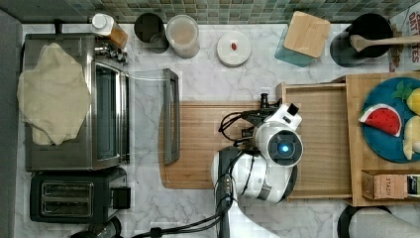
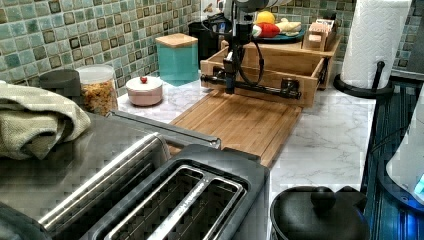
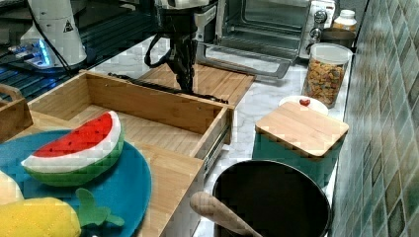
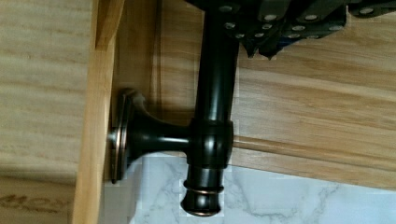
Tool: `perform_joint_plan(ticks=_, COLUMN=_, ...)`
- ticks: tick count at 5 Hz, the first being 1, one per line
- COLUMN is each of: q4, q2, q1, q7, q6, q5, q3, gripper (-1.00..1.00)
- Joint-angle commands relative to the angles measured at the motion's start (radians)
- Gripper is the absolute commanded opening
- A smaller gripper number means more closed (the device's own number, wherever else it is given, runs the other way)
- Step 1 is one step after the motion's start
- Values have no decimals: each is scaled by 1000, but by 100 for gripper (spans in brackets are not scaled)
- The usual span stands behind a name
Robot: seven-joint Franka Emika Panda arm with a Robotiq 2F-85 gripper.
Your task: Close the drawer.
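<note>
The drawer [image 1: 317, 148] is a light wooden tray pulled out of its cabinet toward the top view's left. Nothing lies on its floor [image 3: 148, 133]. A long black bar handle [image 2: 260, 90] runs along its front. My gripper [image 2: 230, 86] hangs straight down at the handle [image 4: 212, 107], near one end post, on the cutting-board side. In the wrist view its fingers [image 4: 275, 21] look pressed together beside the bar, with nothing between them. In the right view the gripper [image 3: 188, 85] stands just outside the drawer's front wall [image 3: 148, 103]. The arm's wrist [image 1: 283, 146] covers the front rim from above.
A darker cutting board [image 1: 198, 148] lies flat in front of the drawer. Beyond it the toaster oven's glass door [image 1: 171, 116] hangs open. A blue plate with a toy watermelon [image 1: 381, 119] sits on the cabinet top. A paper towel roll [image 2: 375, 40] stands beside the cabinet.
</note>
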Motion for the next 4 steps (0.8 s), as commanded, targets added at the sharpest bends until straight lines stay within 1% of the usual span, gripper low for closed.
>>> perform_joint_plan(ticks=1, q4=224, q2=113, q1=-198, q7=-250, q6=-68, q5=10, q3=-156, gripper=-100)
perform_joint_plan(ticks=2, q4=276, q2=153, q1=-242, q7=-321, q6=-77, q5=73, q3=-151, gripper=-100)
perform_joint_plan(ticks=3, q4=307, q2=164, q1=-254, q7=-325, q6=-87, q5=84, q3=-179, gripper=-100)
perform_joint_plan(ticks=4, q4=329, q2=166, q1=-284, q7=-332, q6=-91, q5=50, q3=-178, gripper=-100)
